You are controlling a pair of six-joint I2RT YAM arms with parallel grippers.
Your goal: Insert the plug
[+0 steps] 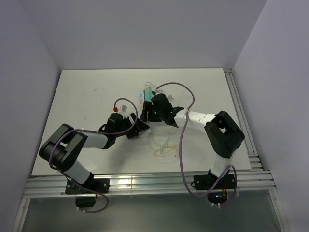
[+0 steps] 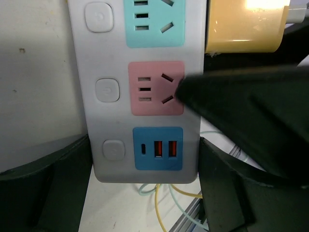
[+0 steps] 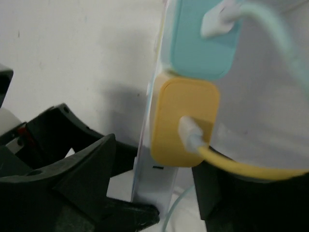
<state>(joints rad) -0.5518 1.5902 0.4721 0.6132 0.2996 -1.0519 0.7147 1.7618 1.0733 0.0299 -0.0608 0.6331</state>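
Note:
A white power strip (image 2: 111, 58) with a teal socket (image 2: 154, 21), a pink socket (image 2: 155, 88) and a blue USB panel (image 2: 158, 148) lies mid-table (image 1: 143, 98). My left gripper (image 2: 145, 164) is shut on its near end, one finger on each long side. A yellow plug (image 3: 183, 121) with a yellow cable sits against the strip's side, below a teal plug (image 3: 200, 41). It also shows in the left wrist view (image 2: 241, 24). My right gripper (image 3: 154, 164) is open and straddles the strip's edge and the yellow plug's lower end. One of its fingers (image 2: 241, 111) lies over the pink socket's right edge.
Loose yellow and pale teal cables (image 1: 163, 145) lie on the white table (image 1: 87, 96) in front of the strip. Purple cables (image 1: 183, 145) loop over both arms. Aluminium rails (image 1: 145, 182) run along the near edge, and walls enclose the table.

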